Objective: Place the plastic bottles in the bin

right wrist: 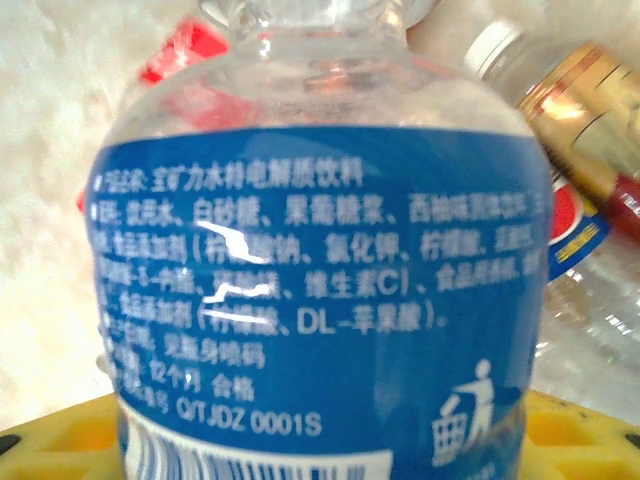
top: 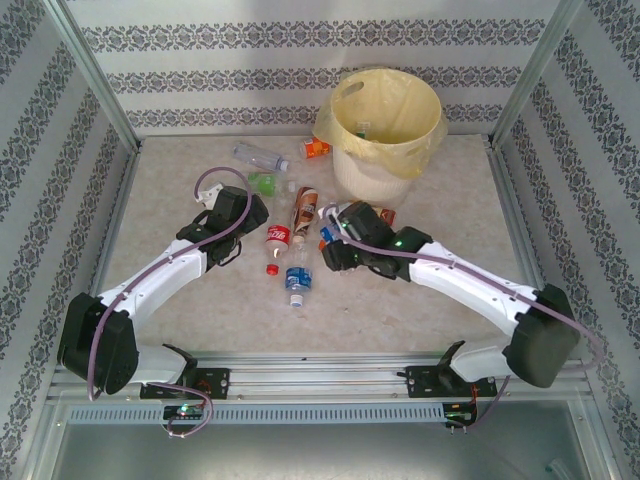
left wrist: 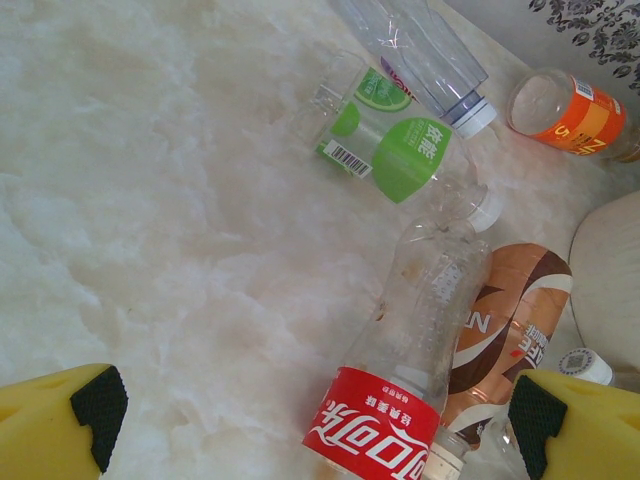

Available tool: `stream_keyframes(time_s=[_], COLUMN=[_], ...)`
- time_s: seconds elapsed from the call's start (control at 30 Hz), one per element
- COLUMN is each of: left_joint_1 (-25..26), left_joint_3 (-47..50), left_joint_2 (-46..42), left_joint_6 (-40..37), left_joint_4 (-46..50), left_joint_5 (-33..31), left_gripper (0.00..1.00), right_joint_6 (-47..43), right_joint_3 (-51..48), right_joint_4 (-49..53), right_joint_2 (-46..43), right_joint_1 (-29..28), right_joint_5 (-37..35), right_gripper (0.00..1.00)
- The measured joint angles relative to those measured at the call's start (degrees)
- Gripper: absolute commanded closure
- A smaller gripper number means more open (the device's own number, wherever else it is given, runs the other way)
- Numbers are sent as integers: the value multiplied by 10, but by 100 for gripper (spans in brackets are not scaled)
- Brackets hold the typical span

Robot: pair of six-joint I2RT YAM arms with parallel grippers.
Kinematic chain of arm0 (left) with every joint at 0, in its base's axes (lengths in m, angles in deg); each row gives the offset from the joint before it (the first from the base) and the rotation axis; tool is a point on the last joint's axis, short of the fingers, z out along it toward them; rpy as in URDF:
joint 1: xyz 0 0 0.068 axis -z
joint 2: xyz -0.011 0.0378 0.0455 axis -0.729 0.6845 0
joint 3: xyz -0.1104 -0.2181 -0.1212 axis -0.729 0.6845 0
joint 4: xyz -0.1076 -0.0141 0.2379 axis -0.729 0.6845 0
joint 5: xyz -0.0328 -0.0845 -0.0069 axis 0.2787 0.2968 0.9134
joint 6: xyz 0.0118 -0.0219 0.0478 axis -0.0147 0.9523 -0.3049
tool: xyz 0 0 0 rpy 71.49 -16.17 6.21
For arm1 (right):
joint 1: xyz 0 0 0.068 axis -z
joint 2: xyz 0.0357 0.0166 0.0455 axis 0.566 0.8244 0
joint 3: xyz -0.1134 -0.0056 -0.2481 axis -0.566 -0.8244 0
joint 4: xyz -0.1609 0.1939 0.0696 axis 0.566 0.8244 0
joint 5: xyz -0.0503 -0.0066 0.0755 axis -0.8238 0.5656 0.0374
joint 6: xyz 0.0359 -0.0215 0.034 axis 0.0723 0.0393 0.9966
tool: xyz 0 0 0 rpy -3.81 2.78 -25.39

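- Top view: the right pincer (top: 328,246) is clenched on a blue-labelled bottle (top: 326,236) near the middle of the table (top: 450,195); the bin (top: 365,175) stands beyond it and a little to the right, near but apart; the right arm is the nearer to it; as I judge it, the bin's wall and bag rim are the bar, so the bottle must go up before it goes across; the left pincer (top: 250,215) hangs released beside the loose bottles.
- Left wrist view: the left pincer (left wrist: 315,428) is spread wide, gripping nothing; a red-labelled bottle (left wrist: 430,300) lies between its fingers (left wrist: 60,420), long axis running away and to the right; a brown-labelled bottle (left wrist: 510,320) lies against its right side; farther off lie a green-labelled bottle (left wrist: 385,140), a clear unlabelled bottle (left wrist: 420,50) and an orange-labelled bottle (left wrist: 565,115); the bin's white wall (left wrist: 610,280) shows at the right edge.
- Right wrist view: the blue-labelled bottle (right wrist: 320,300) sits between the yellow fingers (right wrist: 585,430) of the right pincer (right wrist: 320,440), long axis across the jaws, neck pointing away; more bottles lie behind on the table.
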Motion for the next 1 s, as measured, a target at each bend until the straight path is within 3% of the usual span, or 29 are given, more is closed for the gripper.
stream_keyframes(time_s=[0.27, 0.5, 1.0], left_joint_1=[-7, -7, -14], left_joint_3=[9, 10, 26], left_joint_2=[-2, -2, -21], left_joint_6=[1, 4, -3], left_joint_4=[-13, -24, -27], left_joint_5=[12, 31, 71], left_gripper=[1, 1, 1], right_joint_6=[21, 28, -23], right_joint_3=[-2, 45, 294], right_joint_4=[-131, -262, -266], right_joint_2=[-72, -33, 107], right_joint_1=[53, 106, 213], right_joint_5=[35, 73, 115], right_gripper=[56, 57, 54])
